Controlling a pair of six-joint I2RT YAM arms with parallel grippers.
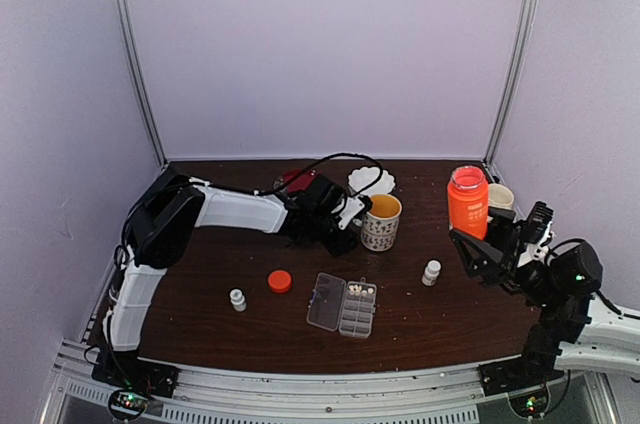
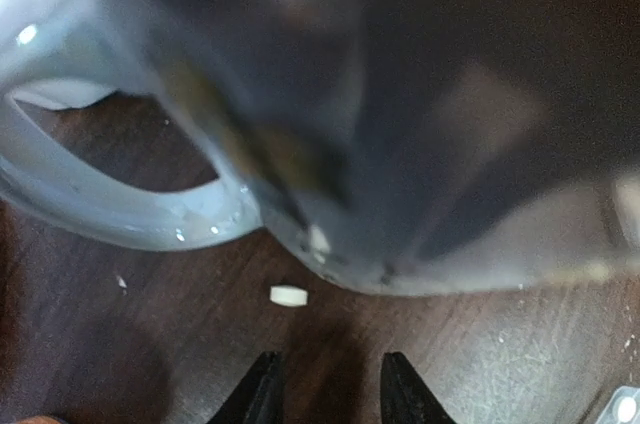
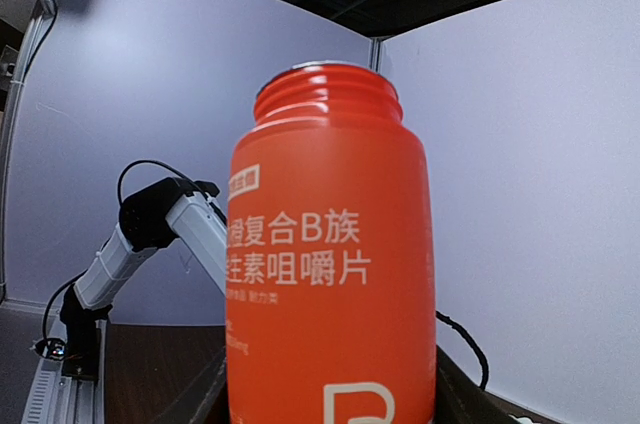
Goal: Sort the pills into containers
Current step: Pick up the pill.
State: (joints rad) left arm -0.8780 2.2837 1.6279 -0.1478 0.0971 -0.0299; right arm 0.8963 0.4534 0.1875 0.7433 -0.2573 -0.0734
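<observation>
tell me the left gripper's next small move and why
Probably ease the left gripper forward until its jaws straddle the pill. The pill lies on the table just ahead of it, close to the mug base, and nothing sits between the jaws yet.

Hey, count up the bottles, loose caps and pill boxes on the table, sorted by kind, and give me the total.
small white bottles: 2, one left, one right
orange bottle: 0
loose orange cap: 1
clear pill box: 1
Total: 4
</observation>
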